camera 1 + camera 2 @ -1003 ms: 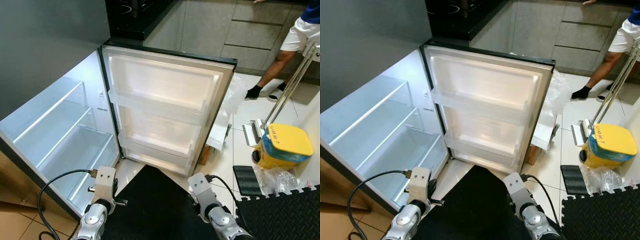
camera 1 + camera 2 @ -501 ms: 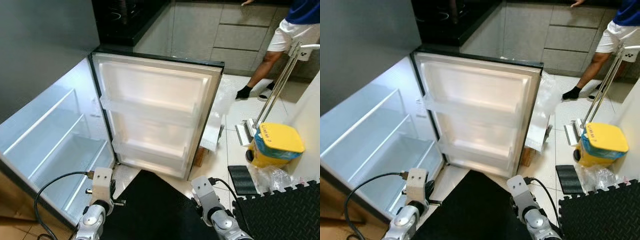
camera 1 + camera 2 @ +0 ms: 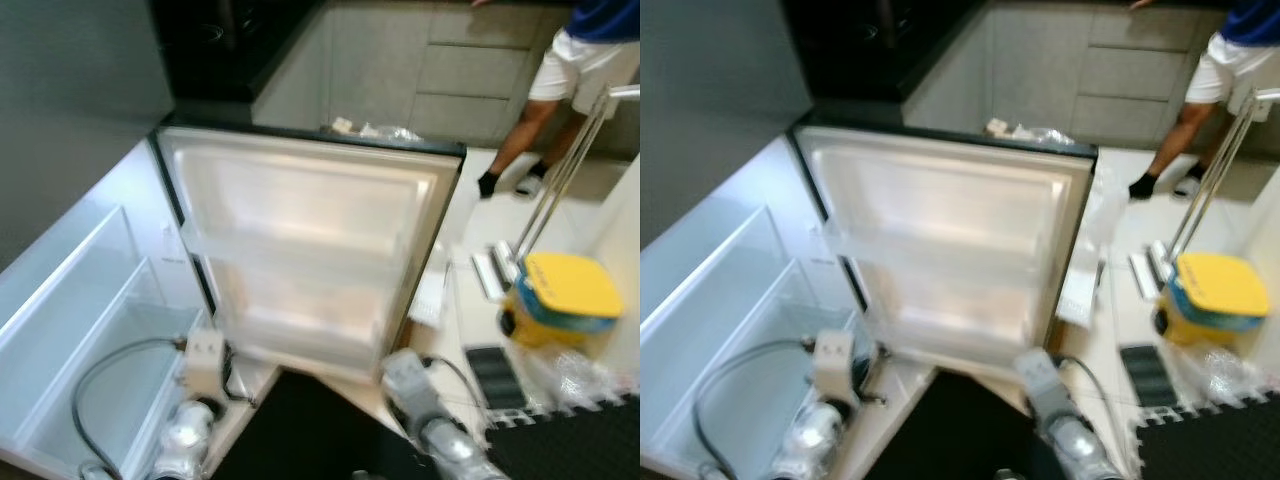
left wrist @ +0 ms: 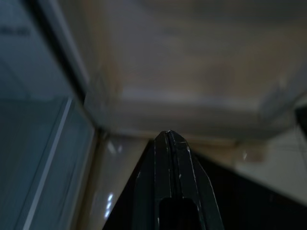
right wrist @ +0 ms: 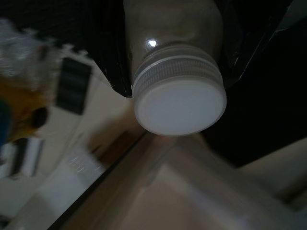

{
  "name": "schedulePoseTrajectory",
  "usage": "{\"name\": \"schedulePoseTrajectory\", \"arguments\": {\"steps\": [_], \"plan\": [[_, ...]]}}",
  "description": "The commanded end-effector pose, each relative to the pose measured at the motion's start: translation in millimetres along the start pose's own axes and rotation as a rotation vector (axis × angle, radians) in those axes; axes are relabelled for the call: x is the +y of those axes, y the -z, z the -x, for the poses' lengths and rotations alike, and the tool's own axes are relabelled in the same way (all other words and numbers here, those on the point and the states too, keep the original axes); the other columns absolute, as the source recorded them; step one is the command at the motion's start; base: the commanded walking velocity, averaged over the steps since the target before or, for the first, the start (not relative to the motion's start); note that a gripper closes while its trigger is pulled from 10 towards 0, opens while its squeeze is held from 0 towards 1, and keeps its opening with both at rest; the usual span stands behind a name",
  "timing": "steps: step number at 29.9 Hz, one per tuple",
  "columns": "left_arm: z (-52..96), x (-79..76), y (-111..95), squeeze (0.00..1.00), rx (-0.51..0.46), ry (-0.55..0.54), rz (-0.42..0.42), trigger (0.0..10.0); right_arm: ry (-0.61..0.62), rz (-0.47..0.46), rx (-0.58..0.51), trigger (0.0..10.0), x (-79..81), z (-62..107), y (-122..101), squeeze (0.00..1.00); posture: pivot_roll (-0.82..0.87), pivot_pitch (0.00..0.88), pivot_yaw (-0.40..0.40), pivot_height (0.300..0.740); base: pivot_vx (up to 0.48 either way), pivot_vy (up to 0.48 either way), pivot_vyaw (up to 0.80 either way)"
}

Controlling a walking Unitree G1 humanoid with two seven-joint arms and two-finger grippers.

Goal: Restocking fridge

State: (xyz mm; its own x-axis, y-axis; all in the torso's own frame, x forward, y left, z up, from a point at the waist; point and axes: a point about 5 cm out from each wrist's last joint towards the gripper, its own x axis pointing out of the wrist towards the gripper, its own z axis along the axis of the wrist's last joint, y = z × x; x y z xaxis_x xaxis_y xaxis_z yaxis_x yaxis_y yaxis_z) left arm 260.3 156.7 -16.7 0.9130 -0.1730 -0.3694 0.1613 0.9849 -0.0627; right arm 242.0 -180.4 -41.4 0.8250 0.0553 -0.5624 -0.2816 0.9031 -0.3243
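Note:
The fridge (image 3: 80, 340) stands open on my left, its glass shelves bare and lit. Its door (image 3: 310, 240) is swung wide in front of me, with bare door racks (image 3: 940, 250). In the right wrist view my right gripper (image 5: 177, 52) is shut on a clear bottle (image 5: 172, 28) with a white screw cap (image 5: 180, 103), held above the black mat and pale floor. In the left wrist view my left gripper (image 4: 169, 136) is shut with nothing in it, pointing at the foot of the door. Both silver wrists (image 3: 205, 360) (image 3: 405, 375) hang low before the door.
A black foam mat (image 3: 310, 430) lies under me. To the right stand a yellow and blue bucket (image 3: 562, 295), a mop pole (image 3: 560, 180) and a crumpled plastic bag (image 3: 1215, 370). A person's legs (image 3: 530, 110) are by the grey cabinets (image 3: 400, 70) at the back right.
The whole picture has shifted and blurred, so my head camera has moved; the fridge door now sits more central. Both arms hang as before.

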Motion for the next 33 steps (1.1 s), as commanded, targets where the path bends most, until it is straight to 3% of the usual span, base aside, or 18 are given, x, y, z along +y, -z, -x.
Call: {"name": "schedulePoseTrajectory", "arguments": {"steps": [1, 9, 33], "plan": [[7.3, 3.4, 13, 0.0, 0.039, -0.017, 0.015, 10.0, -0.018, -0.009, -0.013, 10.0, 8.4, -1.6, -5, 0.0, -0.09, 0.051, 0.031, 0.74, 0.48, 0.0, 0.0], [7.4, 2.9, 13, 0.0, 0.041, -0.011, -0.002, 10.0, -0.017, -0.011, -0.014, 10.0, 8.1, -1.6, -5, 0.0, -0.09, 0.052, 0.032, 0.74, 0.452, 0.0, 0.0], [8.6, -12.0, 15, 0.0, 0.023, 0.099, -0.029, 10.0, -0.01, -0.031, -0.007, 10.0, 11.7, 3.2, 4, 0.0, -0.11, 0.05, 0.035, 0.74, 0.0, 0.0, 0.0]]}}
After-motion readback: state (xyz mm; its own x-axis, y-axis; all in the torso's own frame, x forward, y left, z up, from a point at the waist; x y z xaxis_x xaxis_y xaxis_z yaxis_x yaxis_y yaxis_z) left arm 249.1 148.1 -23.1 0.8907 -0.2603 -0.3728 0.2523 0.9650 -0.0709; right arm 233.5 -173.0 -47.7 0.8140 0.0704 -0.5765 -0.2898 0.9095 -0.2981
